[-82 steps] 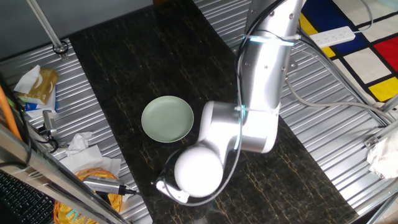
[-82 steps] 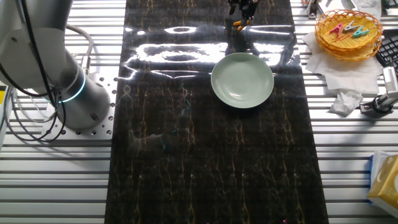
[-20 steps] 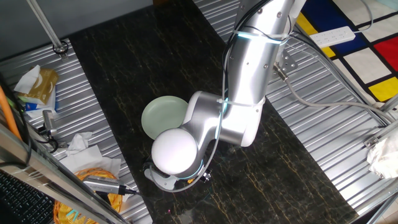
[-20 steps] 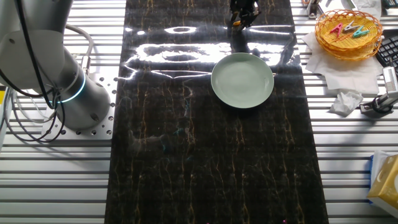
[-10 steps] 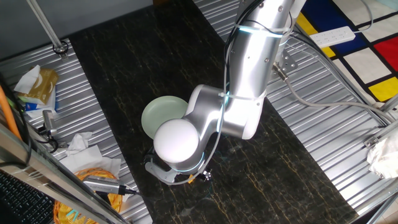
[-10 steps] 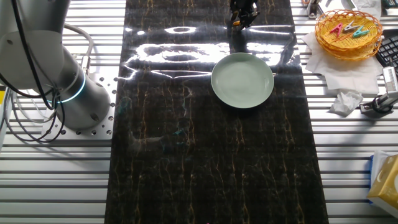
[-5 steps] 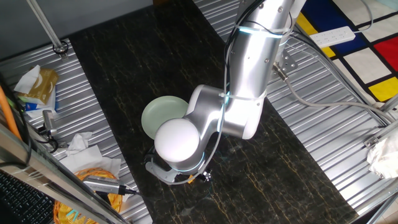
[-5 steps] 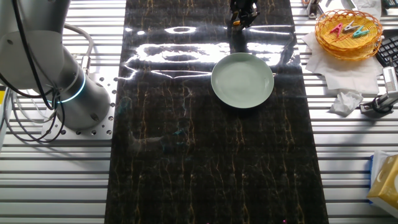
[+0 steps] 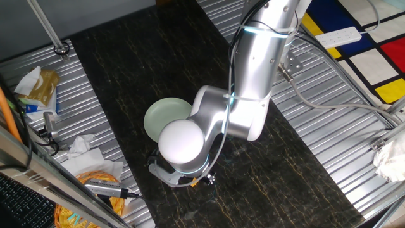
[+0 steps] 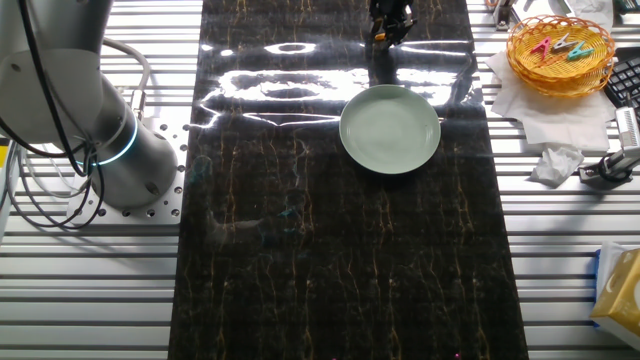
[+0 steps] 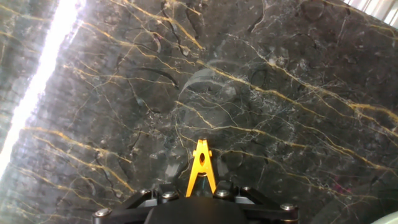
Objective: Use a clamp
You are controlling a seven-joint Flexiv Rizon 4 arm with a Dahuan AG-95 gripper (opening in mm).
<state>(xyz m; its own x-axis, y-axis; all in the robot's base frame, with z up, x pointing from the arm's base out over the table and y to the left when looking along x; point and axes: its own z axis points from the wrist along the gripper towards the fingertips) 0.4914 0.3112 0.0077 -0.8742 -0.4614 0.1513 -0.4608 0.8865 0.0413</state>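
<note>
The orange clamp (image 11: 201, 165) sits between my gripper's (image 11: 202, 188) fingers in the hand view, its closed tip pointing away and its two prongs running back into the jaws. It hangs just above the dark marble tabletop (image 11: 280, 93). In one fixed view the arm's round joint hides most of the gripper (image 9: 196, 182); only a bit of orange shows under it. In the other fixed view the gripper (image 10: 388, 30) is at the far table edge, beyond the pale green plate (image 10: 390, 128). The plate (image 9: 166, 117) is empty.
A wicker basket (image 10: 522, 58) with several coloured clips stands on white paper to the right of the plate. Crumpled tissue (image 10: 555, 165) and a tool (image 10: 612, 165) lie on the ribbed metal bench. The arm's base (image 10: 95, 140) stands at the left.
Since the oldest frames the arm has lowered slightly and the gripper has closed on the clamp. Over the last second nothing has visibly moved.
</note>
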